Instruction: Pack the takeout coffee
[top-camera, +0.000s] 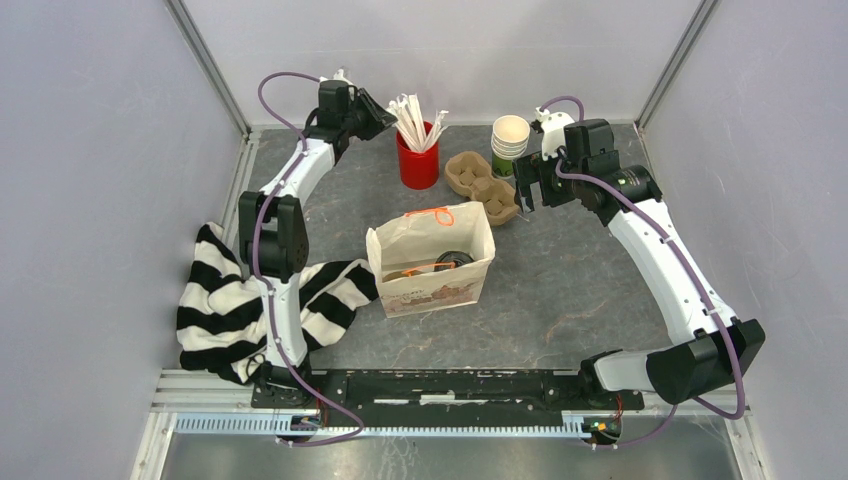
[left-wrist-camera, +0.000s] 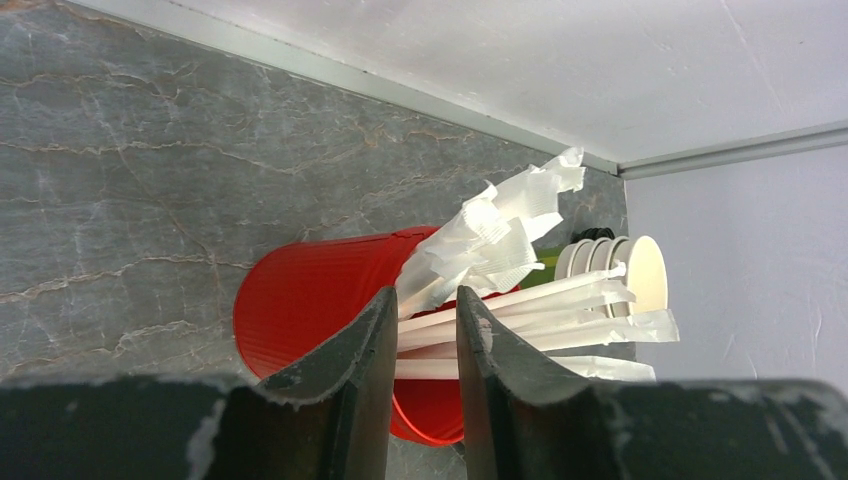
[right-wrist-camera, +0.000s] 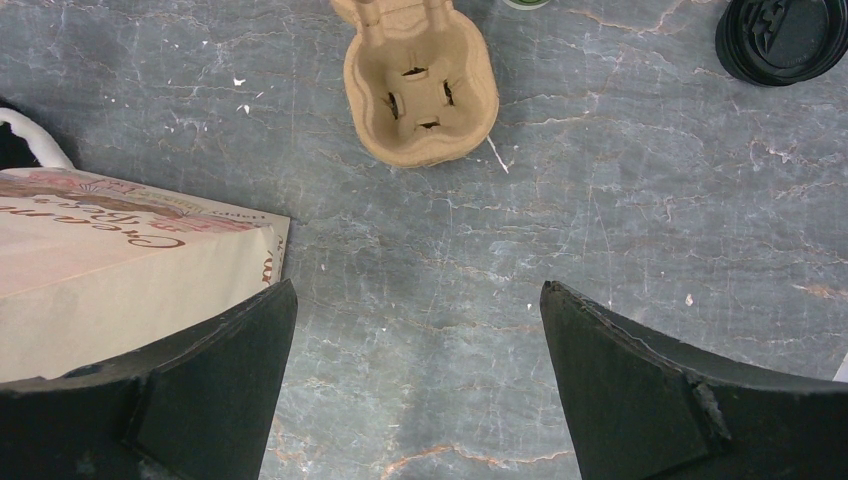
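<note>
Grey marbled table top (top-camera: 580, 290) with pale and rust veins; cloth (top-camera: 225, 310) black-and-white striped; bag (top-camera: 432, 280) tan with reddish-brown print and orange handles (top-camera: 432, 214). Red ribbed cup (top-camera: 418, 165) holds white-wrapped straws (top-camera: 415, 120); carrier (top-camera: 482, 185) brown pulp, stacked cups (top-camera: 510, 140) green with cream rims, stacked lids (right-wrist-camera: 785, 38) black. Arms (top-camera: 655, 245) white and black, cables (top-camera: 263, 95) purple, right gripper (right-wrist-camera: 415, 285) black, scuffed grey.

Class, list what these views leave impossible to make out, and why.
Top view: what the paper bag holds; its walls hide all but a black round top.
Right wrist view: black lids, cut by the frame's edge.
Left wrist view: whether the left gripper grips the straws; fingers overlap them.
</note>
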